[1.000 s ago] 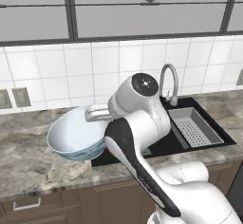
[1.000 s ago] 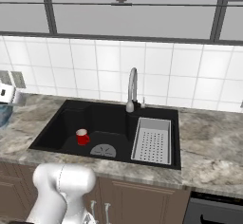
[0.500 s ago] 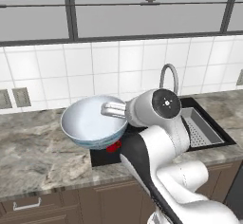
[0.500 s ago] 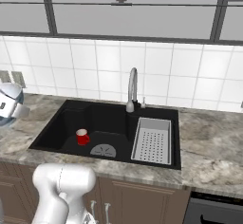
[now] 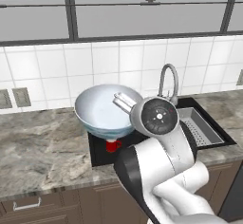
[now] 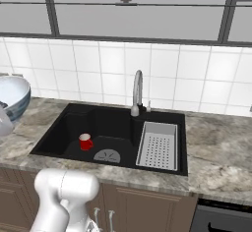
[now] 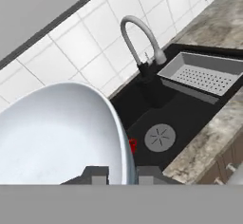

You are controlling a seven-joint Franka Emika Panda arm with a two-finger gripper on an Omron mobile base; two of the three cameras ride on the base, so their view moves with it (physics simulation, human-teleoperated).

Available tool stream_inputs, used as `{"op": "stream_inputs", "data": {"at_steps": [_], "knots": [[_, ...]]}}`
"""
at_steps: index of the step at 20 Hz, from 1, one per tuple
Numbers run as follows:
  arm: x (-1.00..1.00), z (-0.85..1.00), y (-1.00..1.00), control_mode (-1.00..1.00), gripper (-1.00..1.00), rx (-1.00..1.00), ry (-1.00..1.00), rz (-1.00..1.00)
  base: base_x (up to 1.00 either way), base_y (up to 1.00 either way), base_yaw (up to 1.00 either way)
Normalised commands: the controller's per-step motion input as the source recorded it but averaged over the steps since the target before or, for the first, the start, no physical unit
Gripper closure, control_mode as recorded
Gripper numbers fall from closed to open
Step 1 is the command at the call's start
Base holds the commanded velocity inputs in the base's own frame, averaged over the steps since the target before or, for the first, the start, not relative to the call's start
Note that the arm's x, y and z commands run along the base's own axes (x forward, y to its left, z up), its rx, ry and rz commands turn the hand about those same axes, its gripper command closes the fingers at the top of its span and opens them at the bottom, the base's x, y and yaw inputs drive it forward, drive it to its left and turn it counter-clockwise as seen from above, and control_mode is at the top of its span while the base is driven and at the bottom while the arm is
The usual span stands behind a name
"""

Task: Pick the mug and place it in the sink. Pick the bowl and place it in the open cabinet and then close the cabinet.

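We see mug (image 5: 113,145) mostly visible below bowl (image 5: 107,111), lower centre of left base view. Bowl cut by left edge in right base view. Sink's (image 5: 209,140) near half hidden behind arm.

White rounded arm (image 5: 166,171), dark joints, round black cap
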Motion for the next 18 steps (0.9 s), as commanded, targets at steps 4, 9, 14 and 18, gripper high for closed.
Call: {"op": "stream_inputs", "data": {"at_steps": [4,9,14,18], "knots": [[-0.39,0.44,-0.44,-1.0,1.0,0.22,0.0,-0.23,0.0,0.0,0.0],[-0.34,0.33,-0.62,-1.0,1.0,0.19,0.03,-0.11,0.0,0.0,0.0],[-0.07,0.07,-0.29,-1.0,1.0,0.09,0.11,-0.02,0.0,0.0,0.0],[-0.37,0.26,0.0,-1.0,1.0,0.0,-0.02,-0.01,0.0,0.0,0.0]]}}
